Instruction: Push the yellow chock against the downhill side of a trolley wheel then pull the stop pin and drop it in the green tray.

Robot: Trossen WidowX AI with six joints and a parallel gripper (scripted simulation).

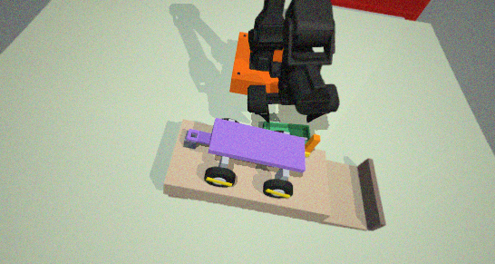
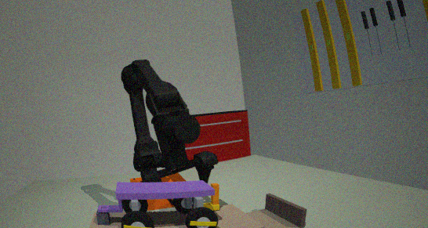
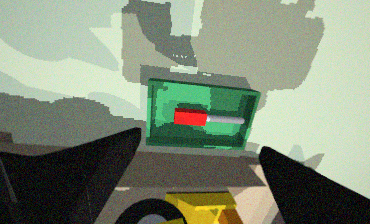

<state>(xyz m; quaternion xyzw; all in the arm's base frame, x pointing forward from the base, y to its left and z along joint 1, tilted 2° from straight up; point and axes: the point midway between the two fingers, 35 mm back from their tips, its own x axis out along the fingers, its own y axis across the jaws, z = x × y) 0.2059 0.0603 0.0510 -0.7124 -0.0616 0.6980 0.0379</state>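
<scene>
my hand (image 1: pixel 288 119) (image 2: pixel 178 180) (image 3: pixel 200 142) is open wide, and i have nothing in it. its two black fingers point down, one on each side of the green tray in my wrist view. i can't tell how much room there is between them and the trolley.

going left to right from the top, first i see the ramp (image 1: pixel 181 175) (image 2: pixel 231 214), made of tan boards. a little purple loop (image 1: pixel 199 137) (image 2: pixel 110 208) sticks out of the left end of the trolley (image 1: pixel 257 143) (image 2: pixel 165 190). the trolley stands on the ramp with its flat purple top and its black wheels. some wheels have a yellow stripe.

behind the trolley is my orange base (image 1: pixel 243 39) (image 2: pixel 135 180), under my black arm. next is the green tray (image 1: pixel 290 126) (image 3: pixel 153 112), just past the far side of the ramp. the stop pin (image 3: pixel 208 118) lies on its side in the tray. in my wrist view, its red head is on the left and its thin gray rod is on the right.

the yellow chock (image 1: pixel 313 147) (image 2: pixel 215 200) (image 3: pixel 201 201) is by the far wheel at the right end of the trolley, and its orange handle stands up. it looks right up against that wheel, but i can't see the touching spot well. last, a dark brown board (image 1: pixel 373 195) (image 2: pixel 285 211) stands across the low end.
</scene>
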